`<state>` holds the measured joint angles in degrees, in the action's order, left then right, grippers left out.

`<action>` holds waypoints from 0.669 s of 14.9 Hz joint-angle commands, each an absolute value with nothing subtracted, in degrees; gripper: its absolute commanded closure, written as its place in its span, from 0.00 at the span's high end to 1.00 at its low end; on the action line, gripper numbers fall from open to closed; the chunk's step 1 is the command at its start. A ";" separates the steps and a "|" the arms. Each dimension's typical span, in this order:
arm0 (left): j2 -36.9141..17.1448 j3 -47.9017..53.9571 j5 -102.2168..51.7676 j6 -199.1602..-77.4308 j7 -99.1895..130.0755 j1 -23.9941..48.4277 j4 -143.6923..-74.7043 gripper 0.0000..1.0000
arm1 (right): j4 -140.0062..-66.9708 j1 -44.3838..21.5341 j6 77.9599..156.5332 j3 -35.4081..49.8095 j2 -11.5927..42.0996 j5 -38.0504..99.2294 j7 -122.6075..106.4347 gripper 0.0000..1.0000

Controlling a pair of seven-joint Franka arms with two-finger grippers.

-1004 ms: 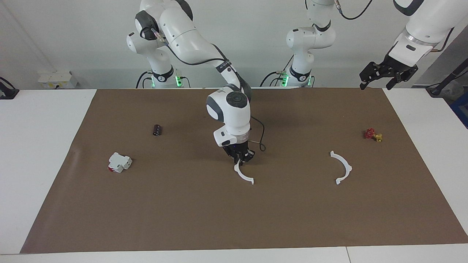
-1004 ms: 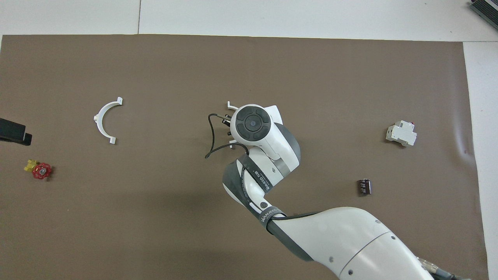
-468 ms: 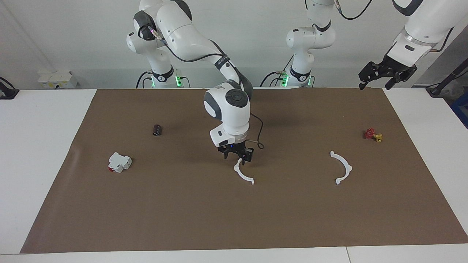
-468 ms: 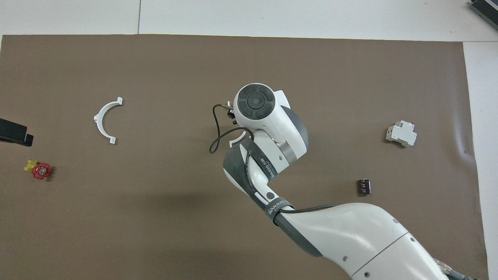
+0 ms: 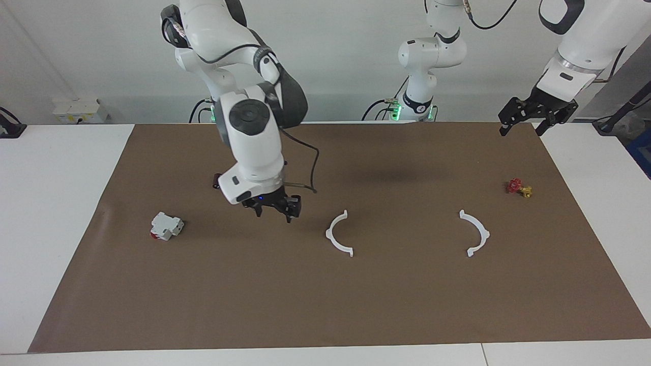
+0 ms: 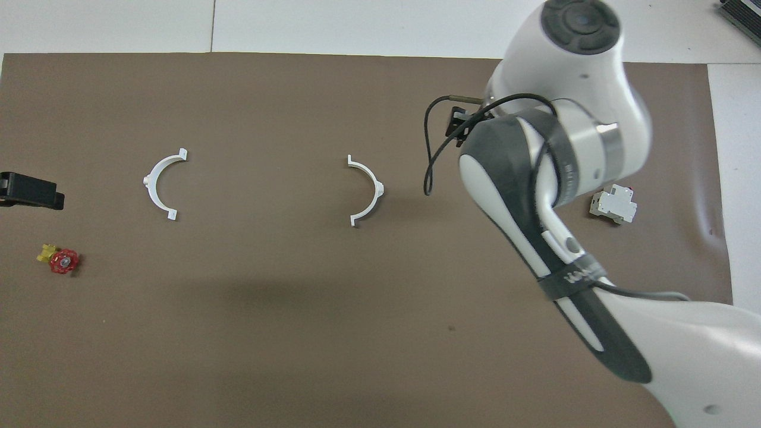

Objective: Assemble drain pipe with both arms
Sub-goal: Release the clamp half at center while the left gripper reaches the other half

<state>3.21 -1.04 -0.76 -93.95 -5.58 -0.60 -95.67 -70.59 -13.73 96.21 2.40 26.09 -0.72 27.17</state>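
Two white half-rings of the drain pipe lie flat and apart on the brown mat. One half-ring (image 5: 329,235) (image 6: 376,185) is near the mat's middle. The other half-ring (image 5: 483,231) (image 6: 151,184) lies toward the left arm's end. My right gripper (image 5: 274,207) (image 6: 456,126) hangs open and empty above the mat, between the middle half-ring and the white block, touching neither. My left gripper (image 5: 523,122) (image 6: 30,193) is open and empty, held high over the mat's edge at the left arm's end, where it waits.
A white boxy block with a red end (image 5: 166,225) (image 6: 613,204) sits toward the right arm's end. A small dark cylinder (image 5: 216,180) peeks out beside the right wrist. A red and yellow valve piece (image 5: 519,187) (image 6: 59,260) lies near the left arm's end.
My right gripper let go of the middle half-ring, rose, and swung away toward the right arm's end. The half-ring stays on the mat. The left gripper shifted only slightly.
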 commanded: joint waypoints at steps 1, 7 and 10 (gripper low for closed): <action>4.93 -0.88 -0.88 -101.84 -5.80 -0.53 -101.94 0.95 | -71.81 -6.70 89.85 3.25 20.14 1.32 16.29 0.84; -3.23 -0.79 -0.88 -114.06 -5.80 0.00 -105.29 0.96 | -74.44 -2.11 81.40 3.08 11.09 1.32 10.57 0.99; -6.94 -0.79 -0.88 -123.27 -5.89 -0.09 -108.79 0.96 | -74.53 -1.23 78.32 2.73 9.85 1.32 5.72 1.00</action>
